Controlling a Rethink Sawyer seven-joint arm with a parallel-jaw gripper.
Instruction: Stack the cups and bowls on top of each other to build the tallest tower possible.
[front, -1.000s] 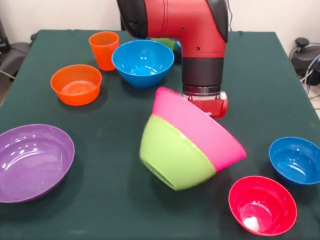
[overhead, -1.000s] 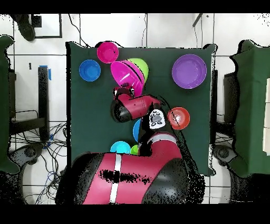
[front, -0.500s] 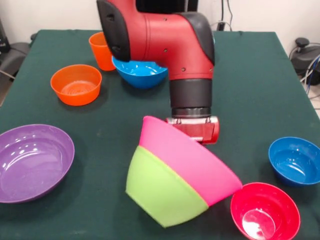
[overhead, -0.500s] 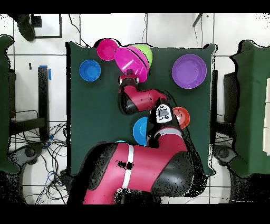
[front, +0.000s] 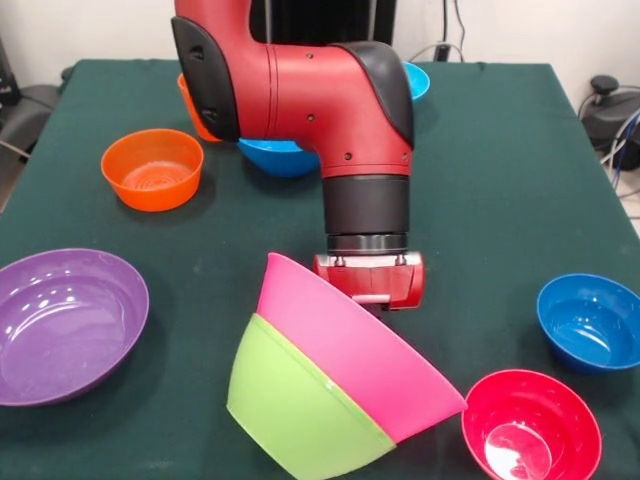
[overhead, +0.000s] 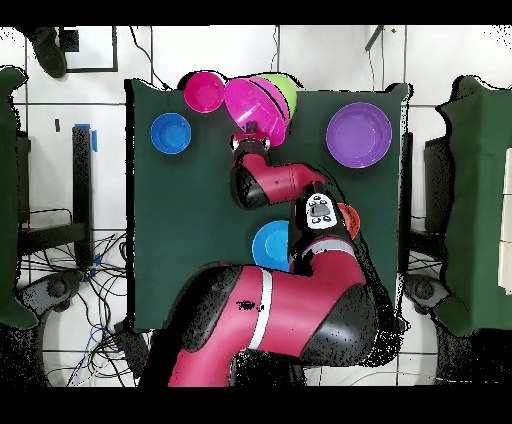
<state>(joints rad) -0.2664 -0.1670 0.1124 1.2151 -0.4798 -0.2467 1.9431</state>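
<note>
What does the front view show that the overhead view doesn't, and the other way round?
Only the front view shows the orange bowl whole and the edge of the orange cup behind the arm. Only the overhead view shows the large blue bowl mostly uncovered. Both show the tilted pink bowl nested in the lime green bowl, the purple bowl, the red bowl and a small blue bowl.

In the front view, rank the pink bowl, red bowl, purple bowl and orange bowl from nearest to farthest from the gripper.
1. Pink bowl: tilted, right under the gripper, nested in the green bowl.
2. Red bowl: lower right.
3 and 4. Orange bowl, upper left, and purple bowl, far left: too close to call.
</note>
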